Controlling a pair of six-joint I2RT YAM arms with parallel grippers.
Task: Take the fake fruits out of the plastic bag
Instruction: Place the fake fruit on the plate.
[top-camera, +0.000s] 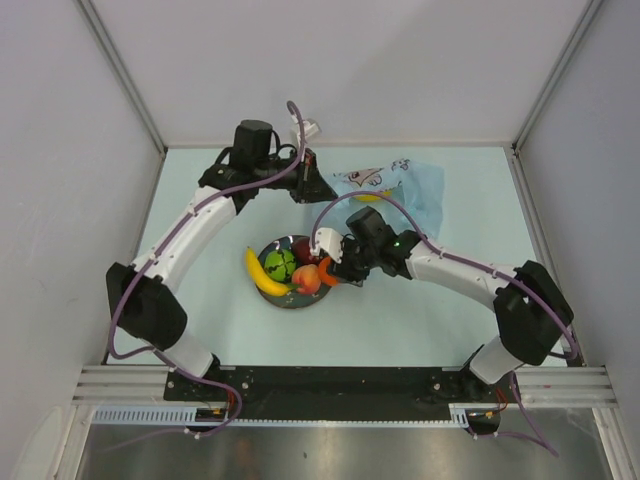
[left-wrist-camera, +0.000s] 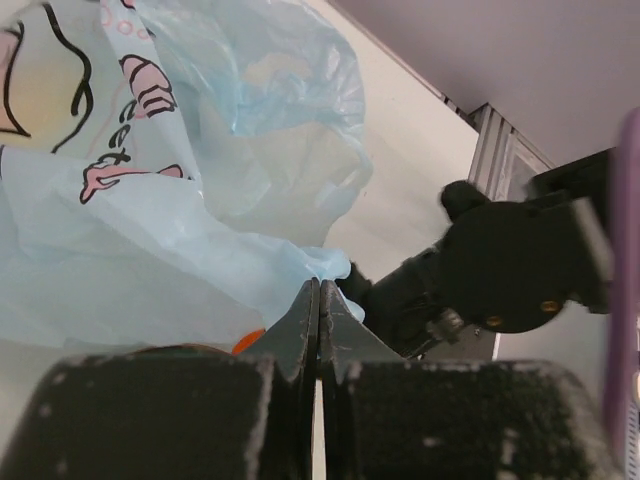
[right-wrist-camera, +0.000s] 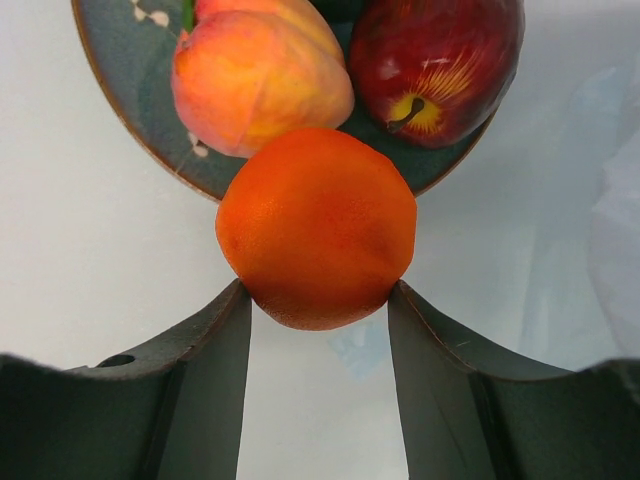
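Showing through the plastic bag (top-camera: 418, 186), one yellow fruit (top-camera: 368, 197), outline half hidden.

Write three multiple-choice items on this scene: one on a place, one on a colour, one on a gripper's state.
1. Where does the banana lie?
A in the plastic bag
B on the plate
C in the right gripper

2. The bag's film is:
A light blue
B green
C black

3. The right gripper is:
A open and empty
B shut on the orange
C shut on the bag

Key:
1 B, it rests along the plate's left edge in the top view.
2 A, the film is pale blue with pink and dark print.
3 B, both fingers press the orange's sides.
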